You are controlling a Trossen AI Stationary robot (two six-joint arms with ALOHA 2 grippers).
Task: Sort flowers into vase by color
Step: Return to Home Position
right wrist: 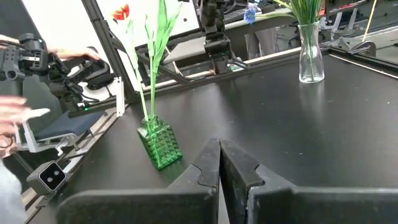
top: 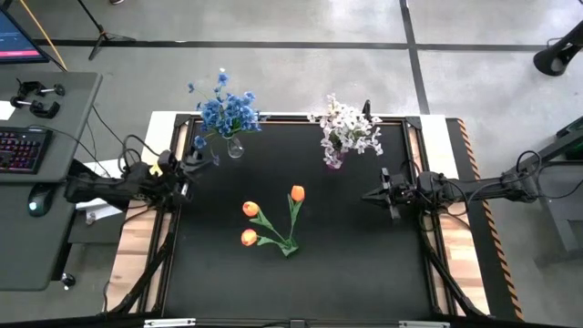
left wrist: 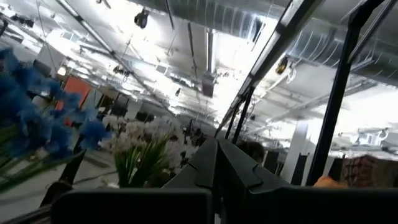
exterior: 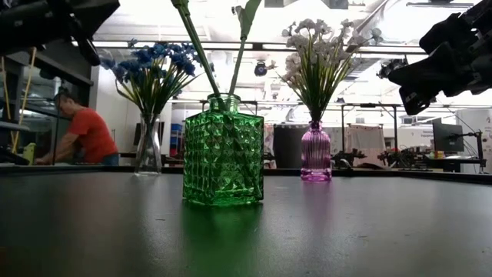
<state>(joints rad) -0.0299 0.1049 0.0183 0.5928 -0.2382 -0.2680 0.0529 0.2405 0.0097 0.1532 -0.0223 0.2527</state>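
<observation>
Ceiling lights bright overhead, blown-out glare in left wrist and low views. Black table evenly lit, shadows faint. Green vase backlit, glowing, with green reflection on near tabletop.

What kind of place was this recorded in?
Likely a robotics lab or workshop: exposed ceiling ducts, a keyboard desk beside the table, and a person at benches behind. Left claw and right claw rest shut at the table's sides.

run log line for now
orange tulips in green vase | left claw shut, table left side | right claw shut, table right side
</observation>
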